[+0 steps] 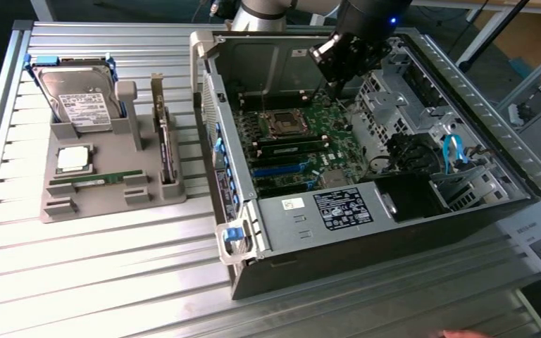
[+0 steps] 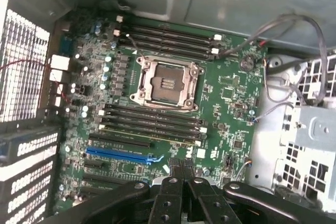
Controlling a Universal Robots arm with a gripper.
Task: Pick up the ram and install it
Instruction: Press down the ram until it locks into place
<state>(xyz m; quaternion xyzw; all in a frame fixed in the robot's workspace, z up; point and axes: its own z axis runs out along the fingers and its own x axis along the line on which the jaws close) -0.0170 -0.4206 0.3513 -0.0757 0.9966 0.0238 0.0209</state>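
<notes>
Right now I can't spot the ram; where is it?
The ram lies in the grey holder at the exterior view's left, just below the silver processor, outside the open computer case.

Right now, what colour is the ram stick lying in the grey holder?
Green, with small dark chips; the ram stick shows best in the exterior view.
</notes>
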